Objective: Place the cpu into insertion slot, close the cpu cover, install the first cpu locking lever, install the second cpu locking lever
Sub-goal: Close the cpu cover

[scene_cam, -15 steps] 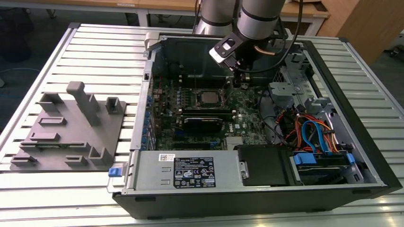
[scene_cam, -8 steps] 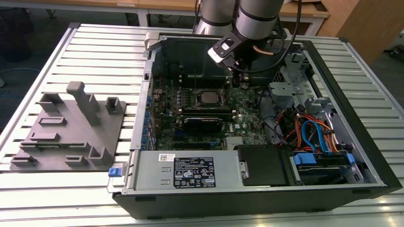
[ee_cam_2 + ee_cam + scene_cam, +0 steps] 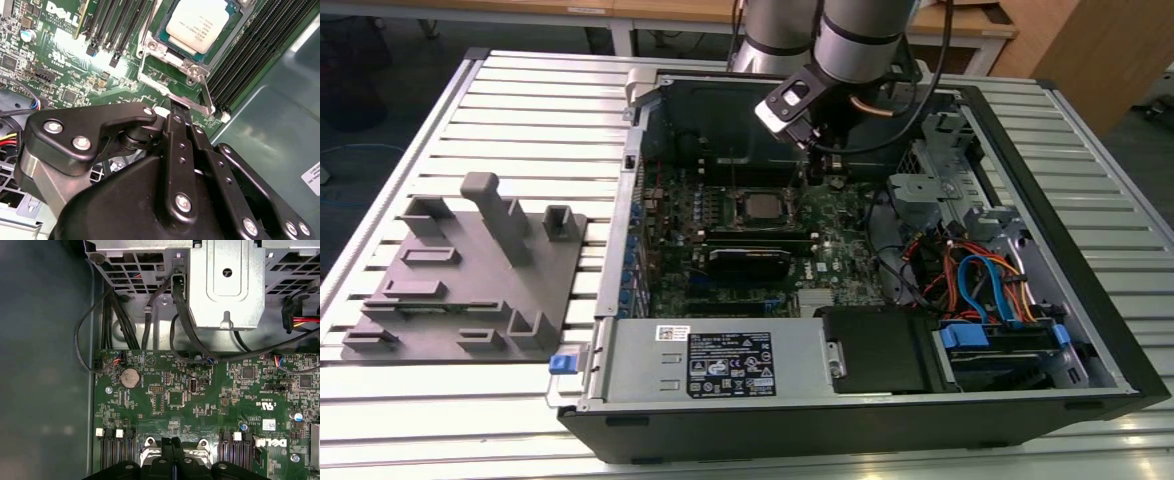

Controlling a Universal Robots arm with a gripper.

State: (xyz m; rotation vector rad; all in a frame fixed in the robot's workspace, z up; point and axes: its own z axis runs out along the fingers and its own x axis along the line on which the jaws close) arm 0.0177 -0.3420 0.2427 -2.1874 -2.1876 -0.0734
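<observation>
We see the hand [image 3: 176, 106] closed, its two black fingers [image 3: 169, 452] pressed flat together with nothing visible between them. In the second wrist view its tips are at the silvery bracket just beside the socket, next to a thin metal lever [image 3: 206, 93]; we cannot tell whether they touch it. The cpu [image 3: 199, 24] sits flat in the insertion slot [image 3: 159, 40], its pale top facing up. The cpu cover [image 3: 148, 46] stands open beside it as a silvery frame. Long black memory slots [image 3: 250, 55] run along both sides of the socket on the green motherboard [image 3: 200, 390].

In the exterior view the open computer case [image 3: 1067, 300] lies on the slatted bench [image 3: 520, 120], taking up the middle and the exterior view's right. The arm reaches into it near the bench's far edge. A grey fixture [image 3: 467, 270] with upright blocks rests near the bench's edge at the exterior view's left, well apart from the hand.
</observation>
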